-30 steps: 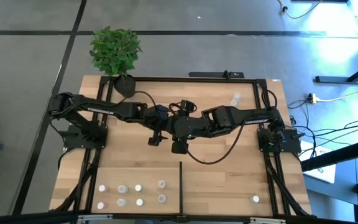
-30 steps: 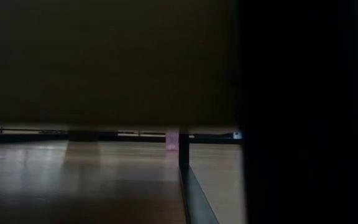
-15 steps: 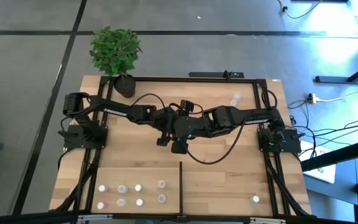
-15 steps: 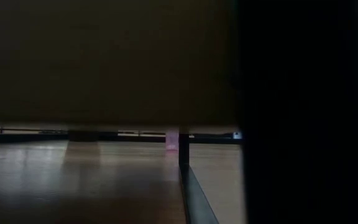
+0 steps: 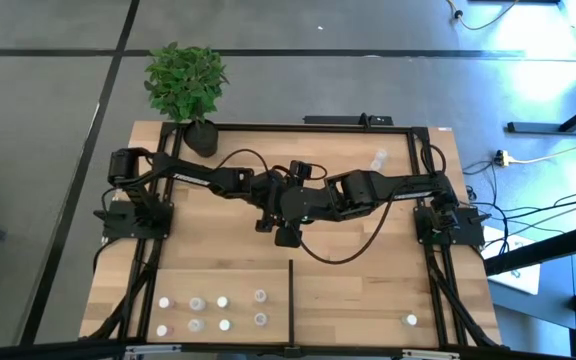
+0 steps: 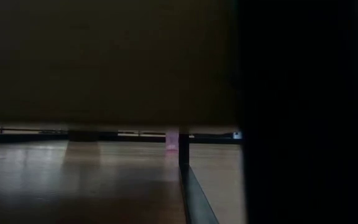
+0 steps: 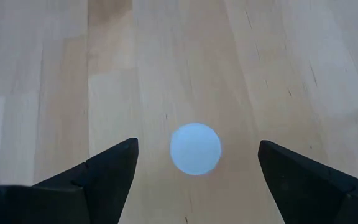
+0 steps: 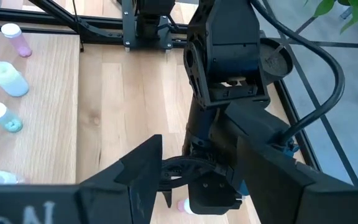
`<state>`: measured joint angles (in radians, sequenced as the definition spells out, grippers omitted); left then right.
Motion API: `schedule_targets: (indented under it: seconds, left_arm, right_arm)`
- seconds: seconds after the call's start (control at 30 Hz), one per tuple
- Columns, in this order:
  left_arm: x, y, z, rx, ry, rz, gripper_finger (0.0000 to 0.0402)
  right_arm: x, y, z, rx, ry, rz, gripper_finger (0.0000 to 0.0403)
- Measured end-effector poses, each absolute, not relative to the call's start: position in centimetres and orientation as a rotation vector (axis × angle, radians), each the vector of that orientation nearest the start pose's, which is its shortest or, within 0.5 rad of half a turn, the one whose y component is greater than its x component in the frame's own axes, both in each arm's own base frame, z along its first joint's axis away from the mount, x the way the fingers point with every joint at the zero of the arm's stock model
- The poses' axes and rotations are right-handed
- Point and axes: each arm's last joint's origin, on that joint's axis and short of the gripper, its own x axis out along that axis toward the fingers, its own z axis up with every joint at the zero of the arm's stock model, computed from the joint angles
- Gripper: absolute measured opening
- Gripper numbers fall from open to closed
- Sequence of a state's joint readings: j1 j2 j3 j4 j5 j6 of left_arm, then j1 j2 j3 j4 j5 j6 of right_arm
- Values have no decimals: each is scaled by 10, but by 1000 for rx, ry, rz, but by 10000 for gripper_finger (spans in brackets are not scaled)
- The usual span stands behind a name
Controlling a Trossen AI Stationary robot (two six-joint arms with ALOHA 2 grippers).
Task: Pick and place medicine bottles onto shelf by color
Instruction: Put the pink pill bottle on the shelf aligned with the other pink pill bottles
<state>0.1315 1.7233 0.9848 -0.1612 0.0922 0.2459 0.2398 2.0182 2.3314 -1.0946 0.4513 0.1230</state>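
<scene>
A small bottle with a round white top (image 7: 195, 148) stands upright on the wooden tabletop near the middle. My left gripper (image 7: 197, 143) hangs open above it, slanting down, one finger on each side and clear of it. The right wrist view shows the same bottle (image 8: 186, 206) under the left gripper. My right gripper (image 8: 207, 163) waits open higher up, just behind (image 5: 286, 237). The shelf (image 5: 353, 300) lies at the near edge. Several bottles (image 5: 210, 312) stand in its left compartment and one bottle (image 5: 409, 320) in its right.
A black divider bar (image 5: 290, 300) splits the shelf. A lone clear bottle (image 5: 378, 158) lies at the far right of the table. A potted plant (image 5: 188, 85) stands at the far left corner. The low view is mostly blocked by something dark; a pink bottle (image 6: 171, 140) shows.
My left gripper has gone down and toward the table's right edge, closing in on the white-topped bottle, and has slowed in the last half second. Its fingers have stayed open.
</scene>
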Motion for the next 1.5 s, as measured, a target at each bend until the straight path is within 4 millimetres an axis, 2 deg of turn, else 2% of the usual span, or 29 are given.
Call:
schedule_targets:
  seconds: [0.43,0.77,1.1,1.23,1.5]
  left_arm:
    - [341,42,170,132,866,-69,322]
    - [346,42,151,123,906,-70,319]
    - [347,42,150,103,908,-52,316]
    - [347,42,150,103,904,-51,292]
    - [348,42,151,103,893,-51,213]
  right_arm:
    - [407,87,408,-147,719,-245,210]
    - [407,87,409,-144,710,-245,210]
    - [408,87,409,-143,708,-245,210]
    - [408,87,409,-143,708,-244,210]
    - [408,87,409,-143,708,-245,210]
